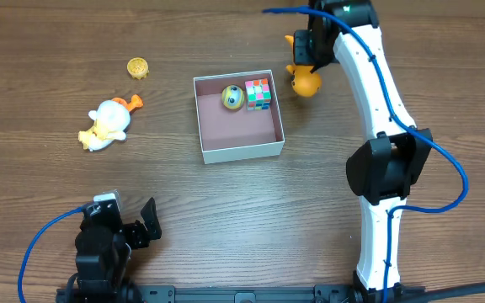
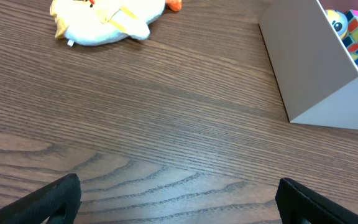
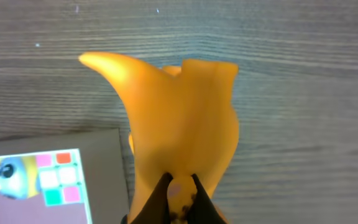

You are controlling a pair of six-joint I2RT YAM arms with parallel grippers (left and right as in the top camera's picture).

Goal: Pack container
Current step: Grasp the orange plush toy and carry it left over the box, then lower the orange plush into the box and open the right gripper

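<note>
Tabletop (image 1: 226,210): container (image 1: 242,151) sits beside right tool (image 3: 180,188) pinching orange toy (image 3: 185,118).

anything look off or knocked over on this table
Only the white duck toy, left of the container: it lies flopped over rather than upright. Nothing looks spilled or damaged. The puzzle cube and yellow ball sit side by side inside.

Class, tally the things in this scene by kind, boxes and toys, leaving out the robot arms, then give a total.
Boxes: 1, the container
Toys: 5, white duck, small yellow round piece, eyed ball, colour cube, orange toy
Total: 6
</note>
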